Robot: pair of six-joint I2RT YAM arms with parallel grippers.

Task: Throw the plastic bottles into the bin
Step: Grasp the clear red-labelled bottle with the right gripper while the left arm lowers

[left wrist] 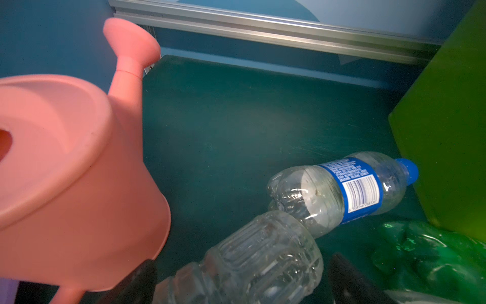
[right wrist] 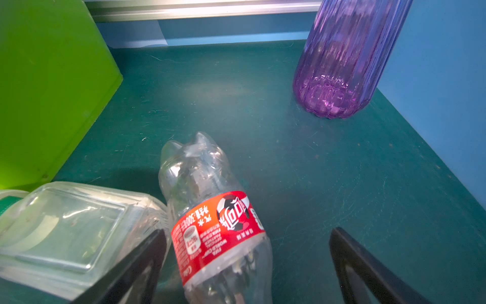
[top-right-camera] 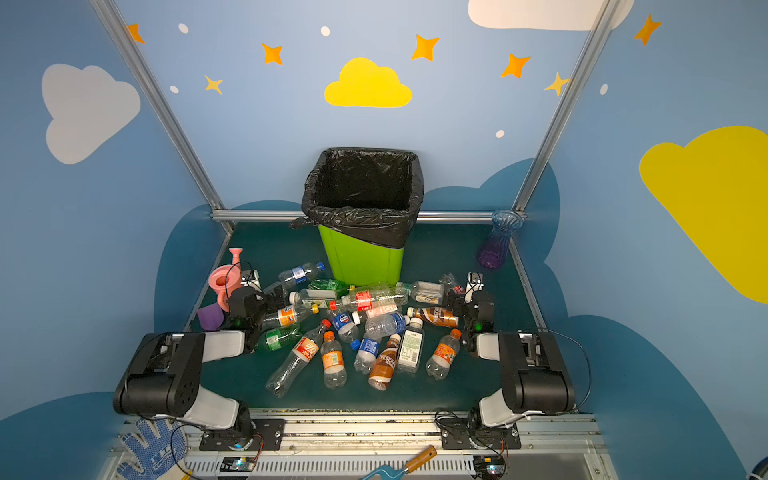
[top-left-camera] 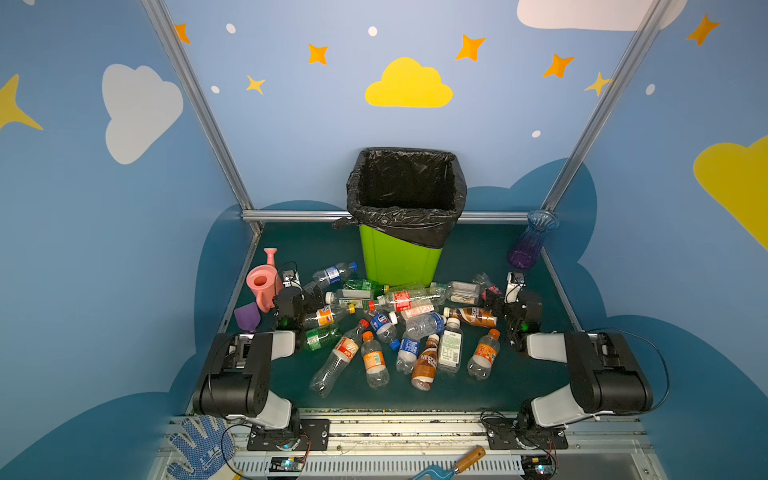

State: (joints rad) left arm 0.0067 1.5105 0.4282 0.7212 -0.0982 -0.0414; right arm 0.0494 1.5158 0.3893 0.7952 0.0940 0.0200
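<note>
Right wrist view gives the best read: a red-label bottle lies on its side between the fingers of the right gripper. You can make out "FIFA WORLD CUP" on it, plus some Chinese characters. The jaws are spread wide with a clear gap on one side, so nothing is grabbed. Just beside it is a squarish clear bottle whose label is out of sight. Over in the left wrist view, the left gripper is also wide open, straddling a ribbed clear bottle without clamping it. A blue-capped bottle butts up against that one. It has a blue label and a barcode, but the text is too blurry to read. In both top views the plastic bottles lie heaped on the dark green mat, right in front of the bin. The bin is lime green with a black liner and stands at the back middle. Two brown Nescafe bottles show "NESCA" lettering, and a small Pepsi bottle shows the logo. A pink watering can sits back left and a purple vase back right. The blue walls have clouds and stars on them.
</note>
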